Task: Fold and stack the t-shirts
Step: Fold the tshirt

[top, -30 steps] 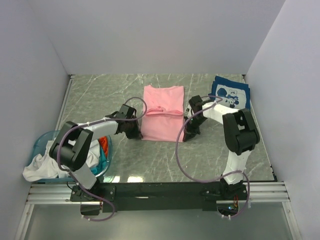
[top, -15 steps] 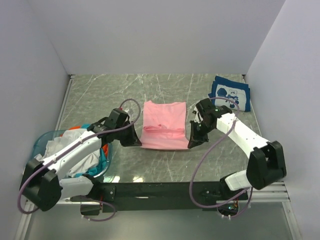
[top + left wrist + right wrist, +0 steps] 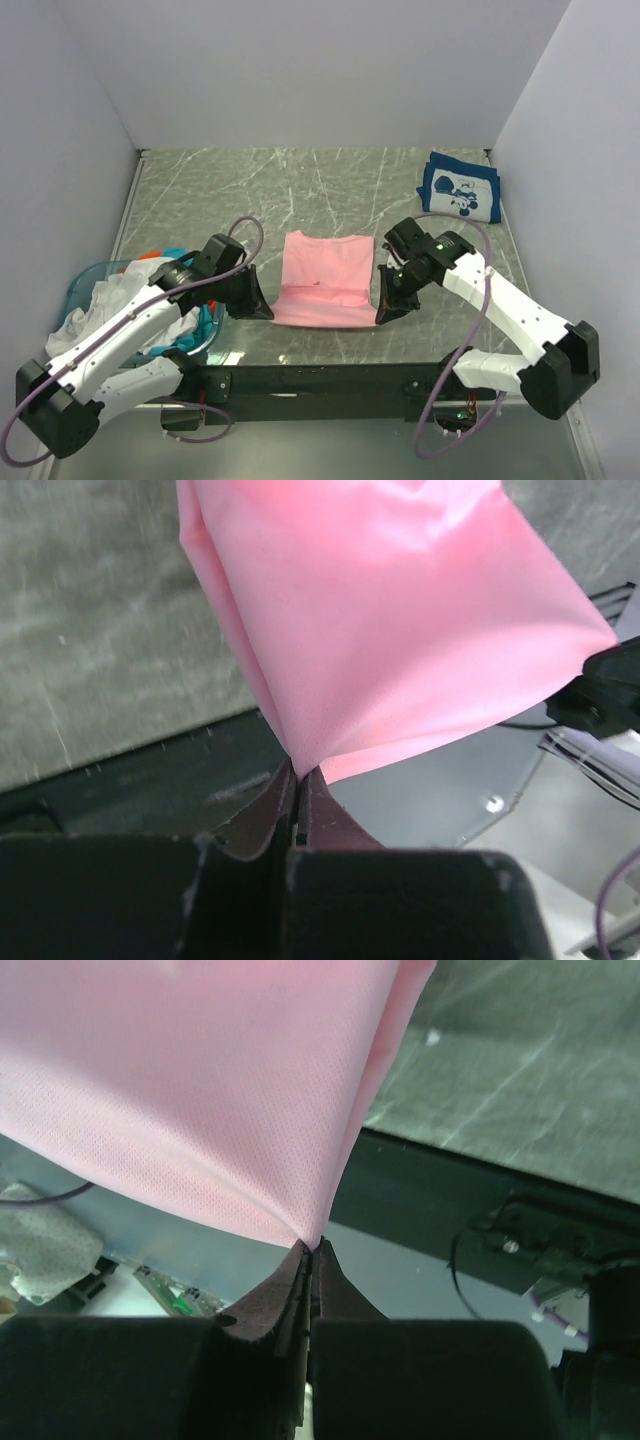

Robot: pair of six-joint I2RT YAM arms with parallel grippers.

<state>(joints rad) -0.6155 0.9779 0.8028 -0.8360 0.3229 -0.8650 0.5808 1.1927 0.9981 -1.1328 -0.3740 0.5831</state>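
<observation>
Pink t-shirt [image 3: 322, 285], soft, light and limp, is held with its near edge lifted above the bench [image 3: 200, 200]. Its two near corners are pinched tight by the left fingers [image 3: 262, 815] and right fingers [image 3: 272, 1300]. Corner holds probably suit such sagging cloth best.
</observation>
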